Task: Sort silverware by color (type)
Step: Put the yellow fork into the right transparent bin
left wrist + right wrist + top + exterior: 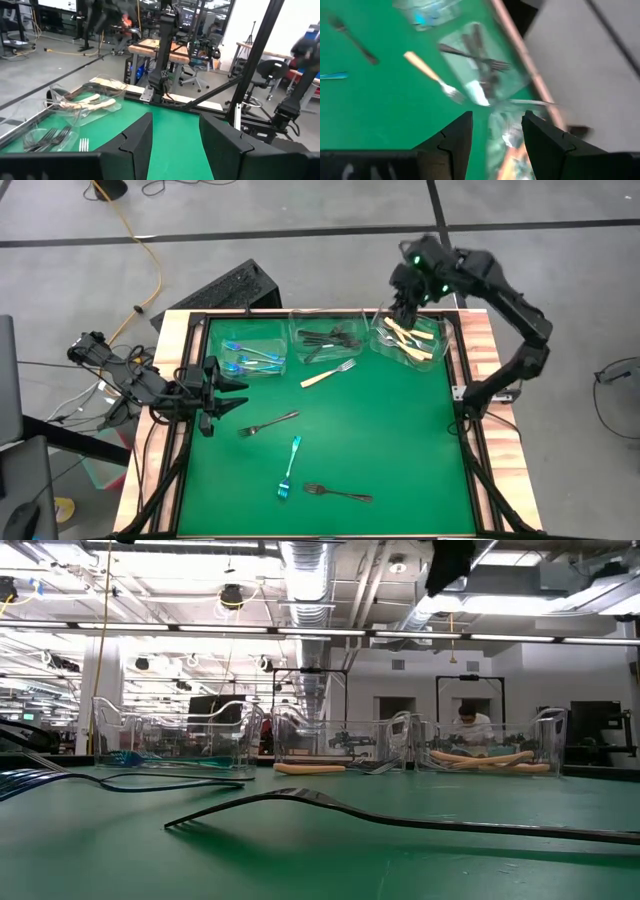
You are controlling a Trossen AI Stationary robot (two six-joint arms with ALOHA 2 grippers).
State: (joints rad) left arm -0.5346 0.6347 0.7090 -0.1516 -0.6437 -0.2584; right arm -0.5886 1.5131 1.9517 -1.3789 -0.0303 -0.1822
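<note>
Three clear tubs line the table's far edge. The left tub (250, 355) holds blue forks, the middle tub (330, 338) dark forks, the right tub (410, 340) cream-handled forks. Loose on the green mat lie a cream-handled fork (328, 373), a dark fork (268, 423), a blue fork (290, 467) and another dark fork (338, 493). My right gripper (400, 312) hangs open above the right tub, pointing steeply down, with nothing between its fingers (495, 135). My left gripper (235, 388) waits open and level at the table's left edge.
A black frame (460, 395) borders the mat on wooden rails. The mat's near right part (420, 450) is bare green. In the low view the near dark fork (400, 820) lies across the foreground, tines arched up. A person (470, 720) sits in the room behind the table.
</note>
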